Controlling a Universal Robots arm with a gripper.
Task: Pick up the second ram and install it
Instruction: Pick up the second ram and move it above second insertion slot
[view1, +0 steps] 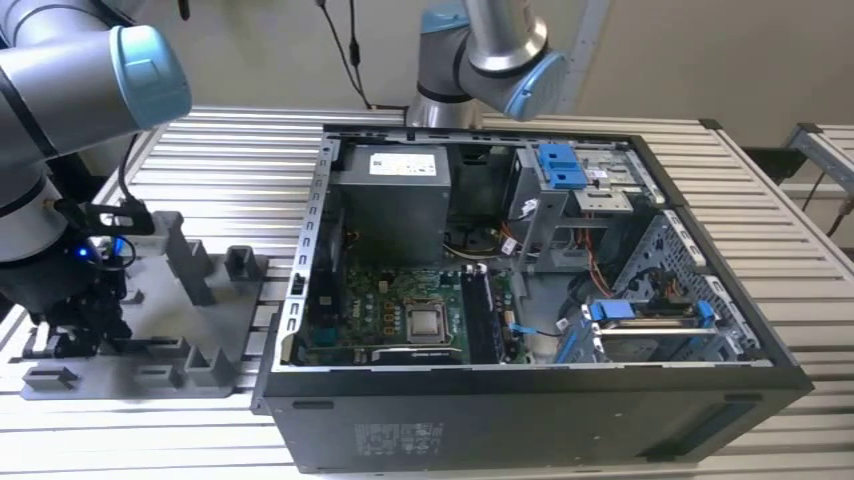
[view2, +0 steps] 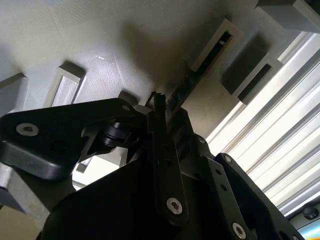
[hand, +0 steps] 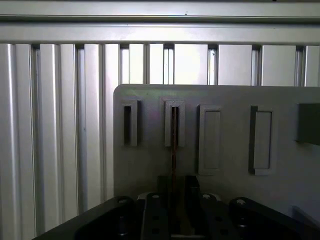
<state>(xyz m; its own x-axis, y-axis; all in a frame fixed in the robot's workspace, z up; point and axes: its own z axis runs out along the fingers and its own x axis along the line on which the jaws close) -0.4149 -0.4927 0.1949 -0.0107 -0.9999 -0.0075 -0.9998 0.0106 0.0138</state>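
Tool (hand: 175, 184) low over the grey tray (hand: 230, 95) on the slatted table (hand: 50, 125), beside the open computer case (view1: 534, 405). The second ram (hand: 173, 150) stands on edge in a tray slot (hand: 174, 106) and runs in under the tool; the tool is part shut. A sound grasp probably needs the tool centred on the stick, square to its faces. The first wrist view gives this alignment; the exterior view gives the case's motherboard (view1: 400, 310).
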